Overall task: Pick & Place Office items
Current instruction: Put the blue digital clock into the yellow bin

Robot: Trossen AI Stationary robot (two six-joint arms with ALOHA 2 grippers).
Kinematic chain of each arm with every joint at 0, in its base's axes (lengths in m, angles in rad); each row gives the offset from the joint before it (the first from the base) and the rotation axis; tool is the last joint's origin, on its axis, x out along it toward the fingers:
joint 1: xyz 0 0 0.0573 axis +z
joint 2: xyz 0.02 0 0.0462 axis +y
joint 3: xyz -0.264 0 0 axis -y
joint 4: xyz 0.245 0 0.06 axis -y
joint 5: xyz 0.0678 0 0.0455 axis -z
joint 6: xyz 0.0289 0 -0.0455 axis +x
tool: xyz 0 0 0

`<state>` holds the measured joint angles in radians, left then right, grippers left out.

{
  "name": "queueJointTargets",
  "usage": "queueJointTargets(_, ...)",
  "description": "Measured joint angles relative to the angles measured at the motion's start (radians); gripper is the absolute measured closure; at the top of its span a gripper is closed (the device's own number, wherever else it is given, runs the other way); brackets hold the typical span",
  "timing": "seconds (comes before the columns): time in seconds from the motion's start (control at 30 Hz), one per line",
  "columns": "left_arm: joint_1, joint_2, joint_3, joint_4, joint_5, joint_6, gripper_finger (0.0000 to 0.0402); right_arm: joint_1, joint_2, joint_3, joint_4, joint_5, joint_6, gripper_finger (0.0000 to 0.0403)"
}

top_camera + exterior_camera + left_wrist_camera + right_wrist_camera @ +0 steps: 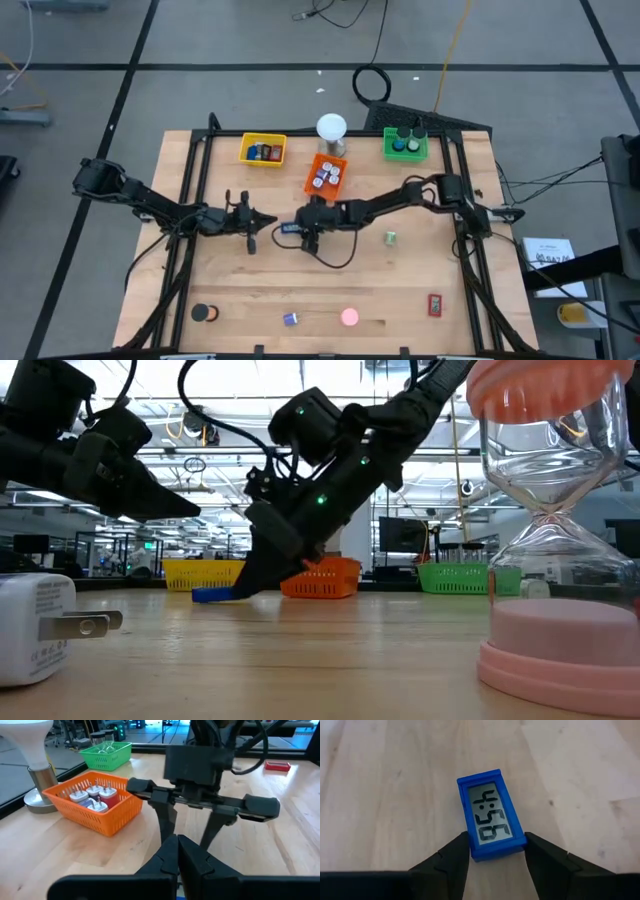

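A blue digital clock (491, 817) lies flat on the table, display up, near the table's middle (288, 228). My right gripper (497, 851) slants down over it, open, one finger at each long side of the clock's near end. My left gripper (266, 222) hovers shut just left of the clock, pointing at the right gripper (190, 827). Other office items lie apart on the table: a green piece (390, 237), a red block (435, 304), a pink round piece (349, 318), a small purple piece (290, 319) and a black roll (204, 313). My right gripper has its fingers (457, 855) close against the two long sides of the clock's near end (495, 851), coming slantwise from above. Whether they touch it, I cannot tell. The clock lies flat on the table.
Along the far edge stand a yellow tray (263, 150), an orange tray (325, 177) holding white chargers, a green tray (405, 145) and a white globe lamp (331, 128). Close to the low camera are a white charger (35, 625) and a pink hourglass (555, 560).
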<state>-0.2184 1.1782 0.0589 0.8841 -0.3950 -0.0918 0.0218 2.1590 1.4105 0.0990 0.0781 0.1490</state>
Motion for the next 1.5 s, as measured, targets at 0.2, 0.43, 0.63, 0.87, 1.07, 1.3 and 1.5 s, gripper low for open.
queueJointTargets(0.2,0.0,0.0,0.0,-0.007,0.0,-0.024,0.0379,0.021,-0.001,-0.001,0.001,0.002,-0.006,0.0176)
queueJointTargets(0.43,0.0,0.0,0.0,-0.007,0.01,-0.065,0.0378,0.046,-0.152,-0.005,-0.115,0.089,-0.066,0.0168)
queueJointTargets(0.63,0.004,0.0,0.005,-0.016,0.034,-0.097,0.0377,0.053,-0.349,-0.148,-0.129,0.105,-0.081,0.0233)
queueJointTargets(0.87,0.053,0.0,0.182,-0.398,0.102,-0.101,0.0353,0.052,-0.528,-0.481,0.258,0.101,-0.056,0.0344)
queueJointTargets(1.07,0.079,0.0,0.361,-0.757,0.135,-0.094,0.0277,0.05,-0.622,-0.699,0.479,0.102,-0.019,0.0397)
queueJointTargets(1.3,0.11,0.128,0.433,-0.775,0.237,-0.065,0.0187,0.044,-0.688,-0.763,0.528,0.103,0.007,0.0382)
queueJointTargets(1.5,0.131,0.291,0.48,-0.778,0.219,-0.008,0.0138,0.046,-0.691,-0.763,0.544,0.103,0.0,0.0392)
